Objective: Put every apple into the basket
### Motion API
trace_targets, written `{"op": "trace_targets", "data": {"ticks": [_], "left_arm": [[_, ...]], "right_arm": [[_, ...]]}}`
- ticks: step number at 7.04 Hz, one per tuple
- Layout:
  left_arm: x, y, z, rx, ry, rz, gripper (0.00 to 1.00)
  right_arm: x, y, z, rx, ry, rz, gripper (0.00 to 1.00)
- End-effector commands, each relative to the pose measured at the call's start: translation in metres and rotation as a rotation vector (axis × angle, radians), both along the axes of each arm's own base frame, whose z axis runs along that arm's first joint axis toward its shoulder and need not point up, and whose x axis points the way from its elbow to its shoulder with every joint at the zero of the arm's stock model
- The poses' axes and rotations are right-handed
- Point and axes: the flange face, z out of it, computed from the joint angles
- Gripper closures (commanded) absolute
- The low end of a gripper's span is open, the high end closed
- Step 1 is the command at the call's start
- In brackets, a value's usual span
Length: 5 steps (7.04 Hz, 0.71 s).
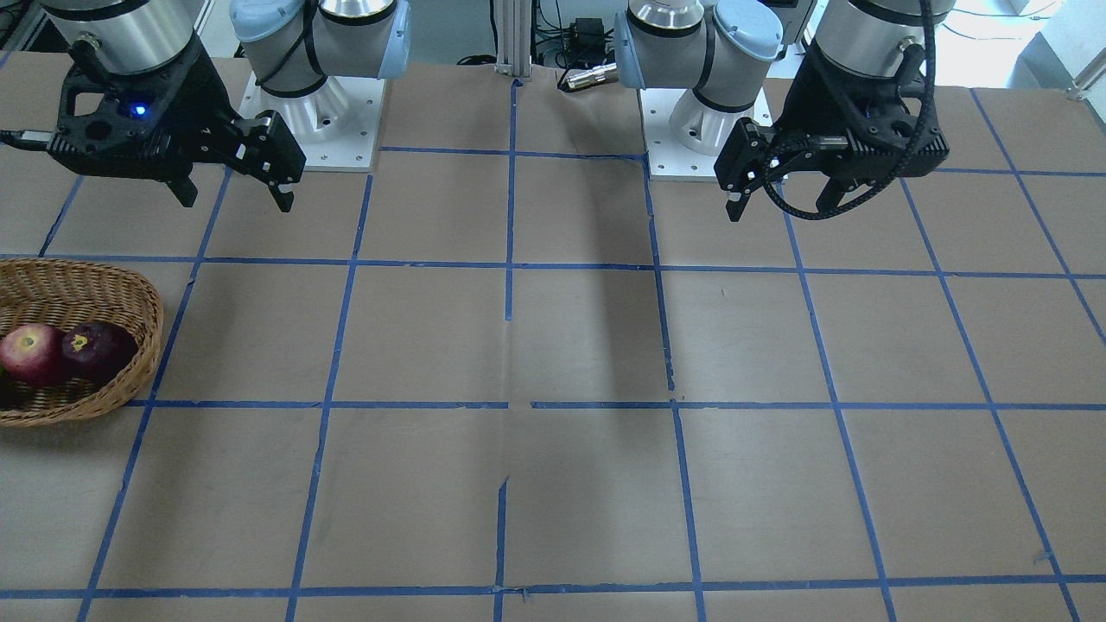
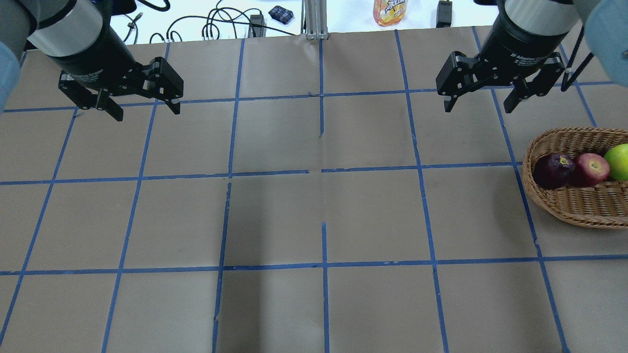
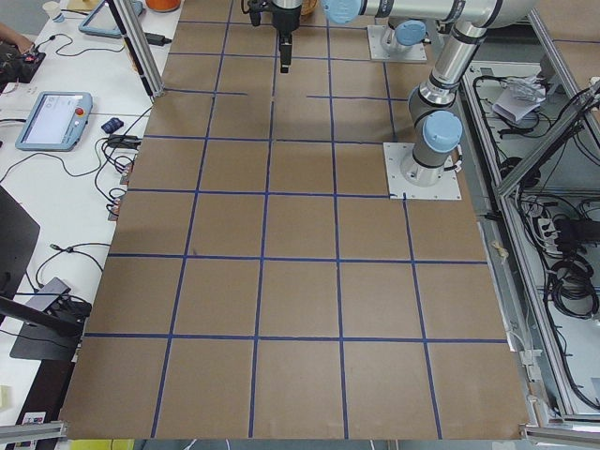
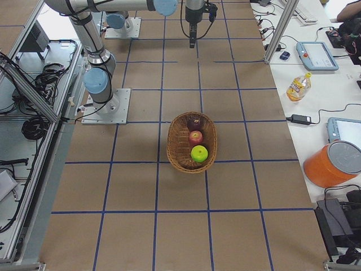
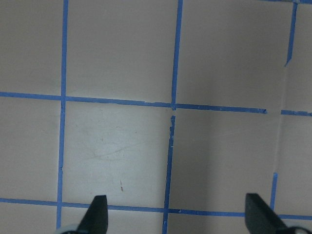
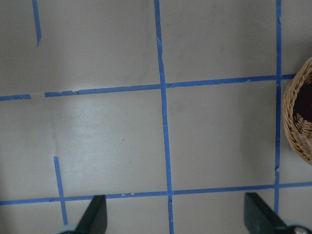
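The wicker basket (image 2: 579, 208) sits at the right edge of the overhead view and holds three apples side by side: a dark purple one (image 2: 553, 170), a red one (image 2: 592, 169) and a yellow-green one (image 2: 619, 162). In the front view the basket (image 1: 104, 393) shows the red apple (image 1: 33, 354) and the purple apple (image 1: 98, 351). My right gripper (image 2: 480, 103) hangs open and empty above the table, behind and to the left of the basket. Far across the table, my left gripper (image 2: 146, 109) is open and empty too.
Brown paper with a blue tape grid covers the table (image 2: 314, 220). Beyond its far edge lie cables, a small dark pouch (image 2: 281, 13) and an orange bottle (image 2: 390, 11). The arm bases (image 1: 320, 121) stand on white plates at the robot's side.
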Motion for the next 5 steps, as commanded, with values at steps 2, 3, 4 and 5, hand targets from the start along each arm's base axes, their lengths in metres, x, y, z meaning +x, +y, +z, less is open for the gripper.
{"op": "trace_targets", "data": {"ticks": [2, 3, 4, 5], "left_arm": [[0.000, 0.000, -0.001, 0.002, 0.000, -0.001, 0.00], [0.000, 0.000, -0.002, 0.003, 0.001, 0.001, 0.00], [0.000, 0.001, -0.003, 0.005, 0.001, 0.001, 0.00], [0.000, 0.001, -0.003, 0.005, -0.001, 0.001, 0.00]], "right_arm": [[0.006, 0.003, 0.020, 0.037, -0.032, 0.000, 0.00], [0.006, -0.002, 0.015, 0.034, -0.036, 0.005, 0.00], [0.004, -0.010, 0.019, -0.017, -0.019, 0.009, 0.00], [0.004, -0.010, 0.018, -0.017, -0.020, -0.005, 0.00]]}}
